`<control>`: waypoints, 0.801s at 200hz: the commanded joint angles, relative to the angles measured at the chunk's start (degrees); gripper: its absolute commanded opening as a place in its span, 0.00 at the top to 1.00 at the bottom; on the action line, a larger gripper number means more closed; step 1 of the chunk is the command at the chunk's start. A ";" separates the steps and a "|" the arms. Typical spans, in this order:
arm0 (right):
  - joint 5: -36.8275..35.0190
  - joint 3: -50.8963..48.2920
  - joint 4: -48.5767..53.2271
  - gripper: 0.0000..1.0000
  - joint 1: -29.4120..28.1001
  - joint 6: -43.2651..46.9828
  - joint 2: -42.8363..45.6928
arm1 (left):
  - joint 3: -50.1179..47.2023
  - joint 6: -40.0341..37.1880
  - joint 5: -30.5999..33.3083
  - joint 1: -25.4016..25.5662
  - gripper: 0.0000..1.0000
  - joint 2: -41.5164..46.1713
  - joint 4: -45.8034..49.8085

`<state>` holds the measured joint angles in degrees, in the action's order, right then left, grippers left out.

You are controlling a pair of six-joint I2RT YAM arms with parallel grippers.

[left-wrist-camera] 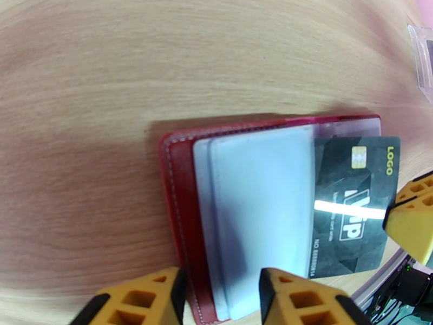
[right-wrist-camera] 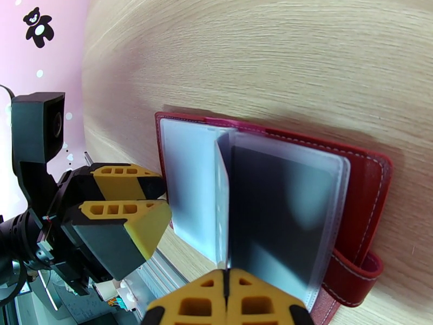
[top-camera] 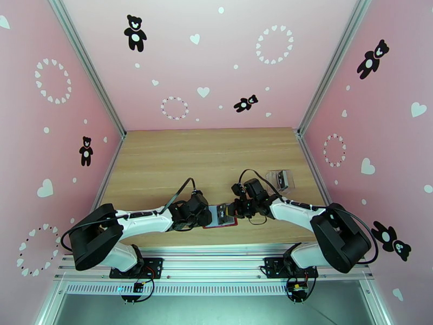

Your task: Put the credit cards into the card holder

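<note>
Seating the dark card point(left-wrist-camera: 352, 212) in the card holder point(left-wrist-camera: 178, 212), which lies open near the front edge of the table point(left-wrist-camera: 162, 60); card is tilted up above the holder, LOGO edge sticking out. Right gripper point(right-wrist-camera: 226, 293) fingers are together, tip against the card's outer edge; pinch or plain push, can't tell. Left gripper point(left-wrist-camera: 219, 291) fingers are apart over the holder's near edge. Card looks thin, stiff, slick, light: drive it by that outer edge, flat, no bending. Holder is light and the sleeves floppy, so expect sliding unless the red cover is pinned
</note>
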<state>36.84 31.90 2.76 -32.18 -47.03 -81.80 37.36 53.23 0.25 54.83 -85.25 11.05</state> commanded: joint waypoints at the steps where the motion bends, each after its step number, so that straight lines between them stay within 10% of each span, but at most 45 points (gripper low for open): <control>1: -0.80 -0.98 -0.20 1.00 -0.34 -0.68 -0.91 | 1.05 0.49 -1.38 -0.38 0.58 -0.88 -1.41; 160: -1.68 -1.36 -3.22 1.00 -1.78 -2.62 -4.09 | 0.96 0.56 -1.81 -0.17 0.58 -1.24 -2.15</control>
<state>36.23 31.14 0.03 -33.23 -49.04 -84.14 37.36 53.23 0.21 54.85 -85.78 10.31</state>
